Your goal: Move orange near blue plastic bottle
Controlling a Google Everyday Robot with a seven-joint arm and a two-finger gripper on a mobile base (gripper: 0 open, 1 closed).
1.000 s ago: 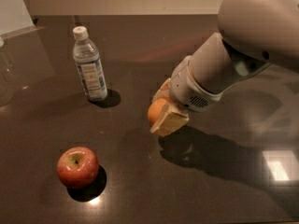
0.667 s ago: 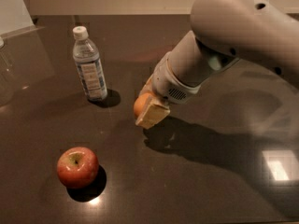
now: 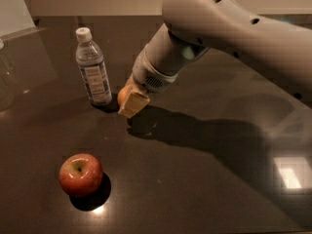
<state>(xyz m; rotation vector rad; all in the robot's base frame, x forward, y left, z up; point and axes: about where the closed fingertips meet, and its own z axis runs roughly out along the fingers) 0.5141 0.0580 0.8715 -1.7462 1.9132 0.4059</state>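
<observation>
The orange [image 3: 123,95] is held in my gripper [image 3: 129,101], mostly hidden behind a pale finger pad [image 3: 132,104]. The gripper is shut on it, low over the dark table [image 3: 204,155], just right of the blue plastic bottle [image 3: 92,67]. The bottle stands upright with a white cap and a blue-and-white label. Only a small gap separates the orange from the bottle's base.
A shiny red apple [image 3: 81,174] sits at the front left of the table. My large pale arm [image 3: 229,33] reaches in from the upper right and casts a shadow across the table's middle. A pale panel [image 3: 14,9] stands at the back left.
My gripper has carried the orange leftward and slightly back, from mid-table to right beside the bottle. The apple and the bottle have not moved.
</observation>
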